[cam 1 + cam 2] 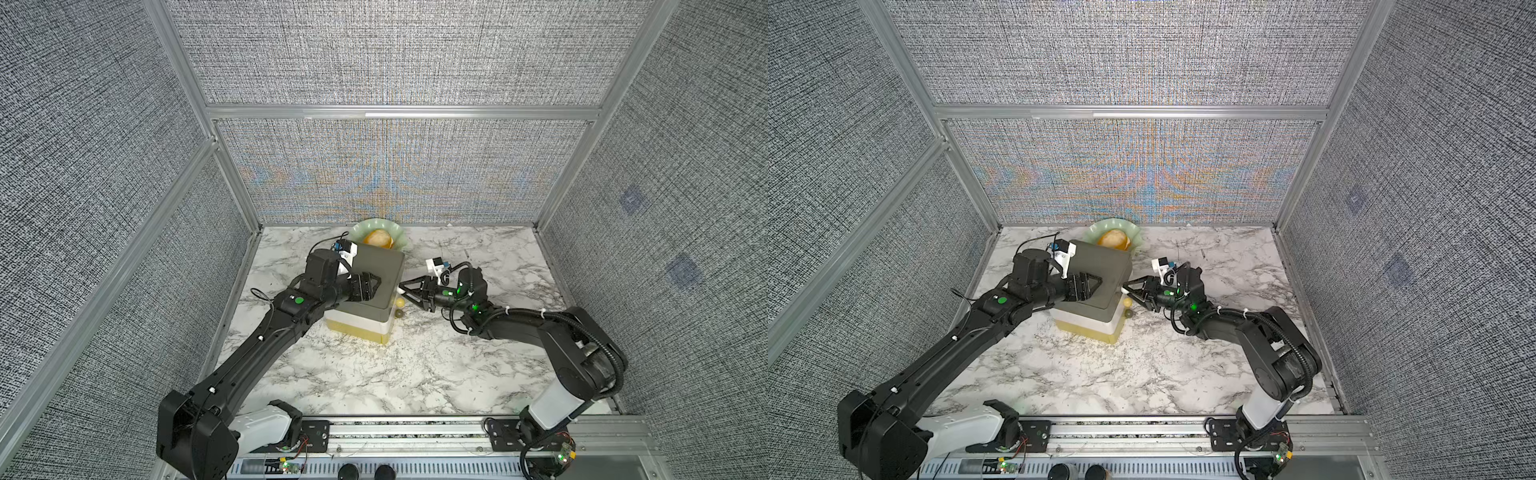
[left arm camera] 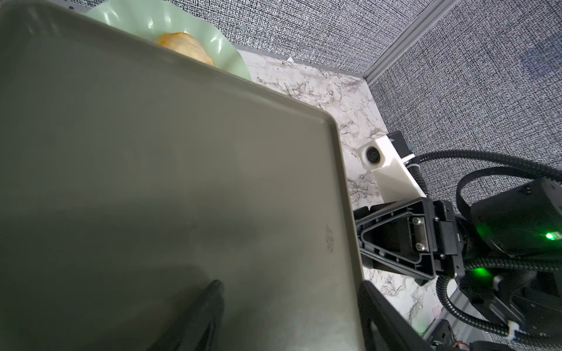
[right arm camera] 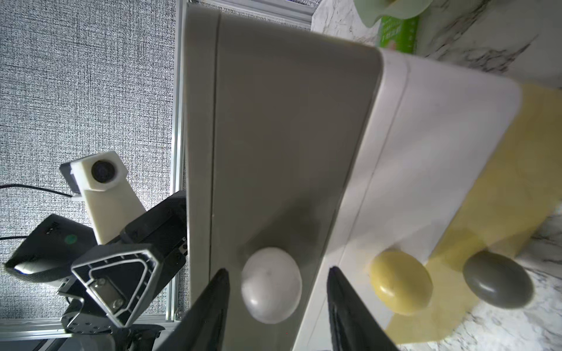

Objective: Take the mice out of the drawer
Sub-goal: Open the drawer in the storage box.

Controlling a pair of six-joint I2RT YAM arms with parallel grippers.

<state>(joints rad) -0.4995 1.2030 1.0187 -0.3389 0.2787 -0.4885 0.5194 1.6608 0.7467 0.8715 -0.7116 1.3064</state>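
- Right tool [image 3: 278, 270] stands open, one finger on each side of the white knob [image 3: 270, 285] on the top drawer [image 3: 273, 152]. It touches neither side and holds nothing.
- Left tool [image 1: 375, 285] lies on top of the cabinet [image 1: 378, 262] with its fingers parted, gripping nothing.
- Mice: none show. All three drawers are shut, so they are probably inside, but I cannot tell which drawer.
- The knob is round and smooth, so an off-centre pinch could slip off on the pull.
- The cabinet looks light. With too little press from the left tool, a pull may drag or tip it toward the right edge of the counter [image 1: 374, 374].
- The two tools are near each other at the cabinet's front and could knock together.
- A drawer pulled too far could drop out and spill.
- The yellow knob [image 3: 401, 282] and the grey knob [image 3: 498, 279] sit just beside the white one, and a stray finger could catch the yellow.
- A bowl [image 1: 357, 232] stands just behind the cabinet at the far edge, clear of the pull.
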